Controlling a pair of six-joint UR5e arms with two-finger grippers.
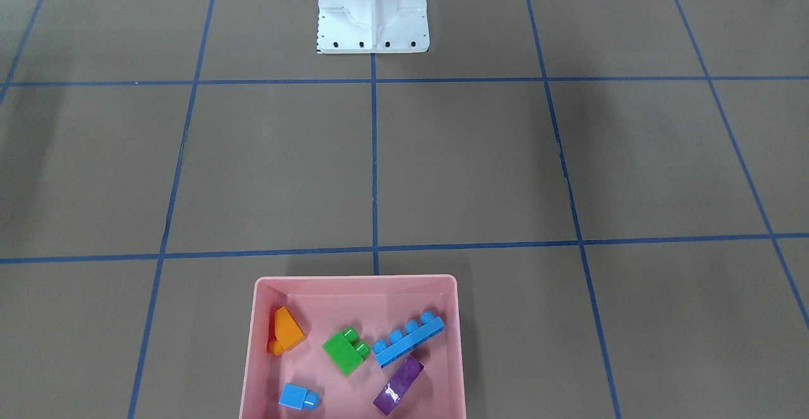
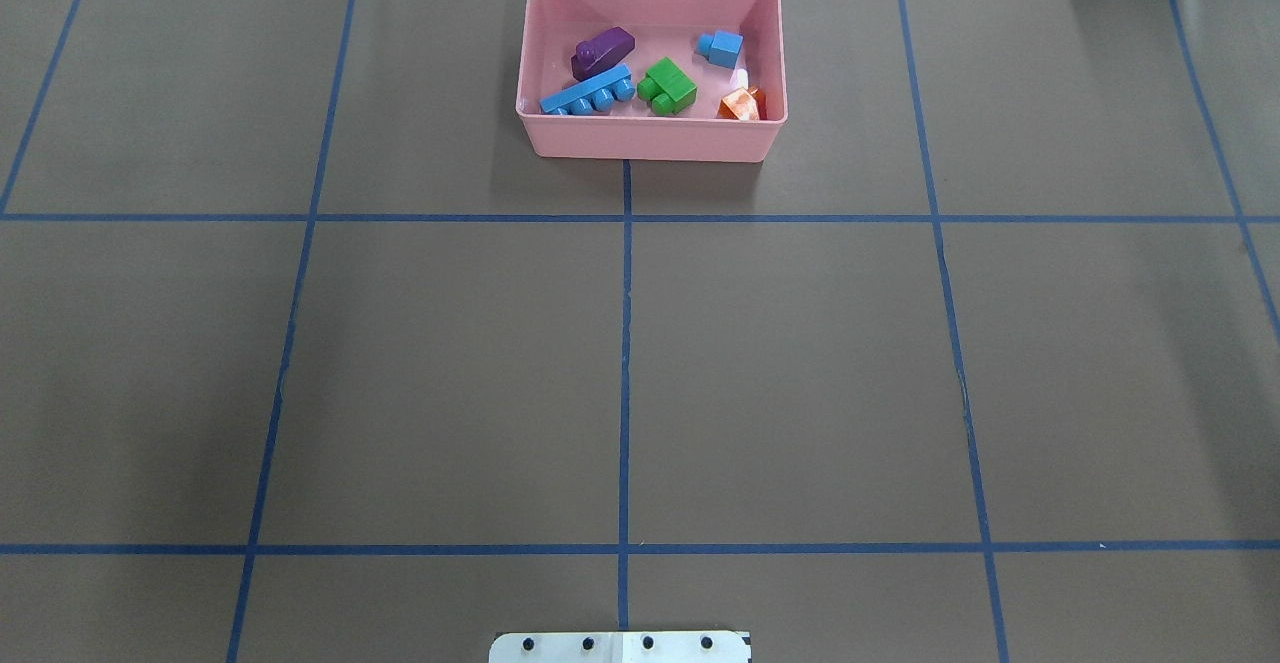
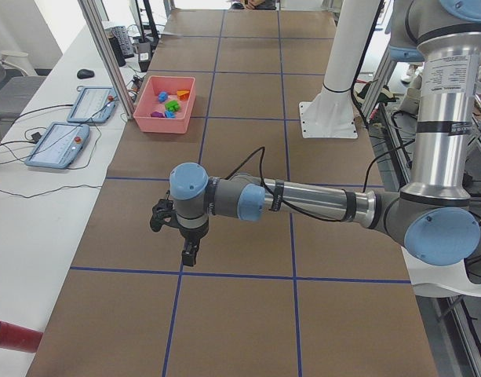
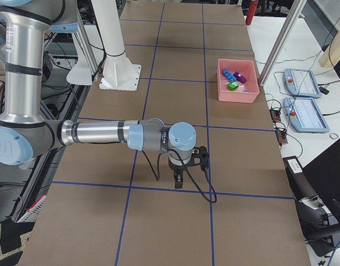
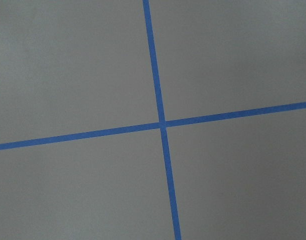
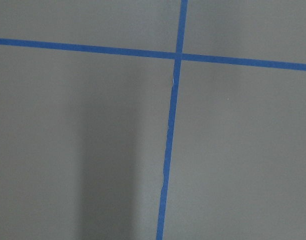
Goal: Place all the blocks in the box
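Observation:
The pink box (image 1: 354,278) stands at the table's far edge from the robot, and also shows in the overhead view (image 2: 650,143). All five blocks lie inside it: orange sloped (image 1: 287,330), green two-stud (image 1: 346,351), long blue (image 1: 407,341), purple (image 1: 398,384), small blue (image 1: 297,397). My left gripper (image 3: 189,253) shows only in the exterior left view, well above bare table far from the box. My right gripper (image 4: 178,178) shows only in the exterior right view, likewise over bare table. I cannot tell whether either is open or shut. Both wrist views show only brown table and blue tape.
The white robot base (image 1: 373,14) stands at the table's near edge to the robot. Blue tape lines grid the brown table. A side table beyond the box holds two teach pendants (image 3: 58,144). A red cylinder (image 3: 12,334) lies on that side table's end.

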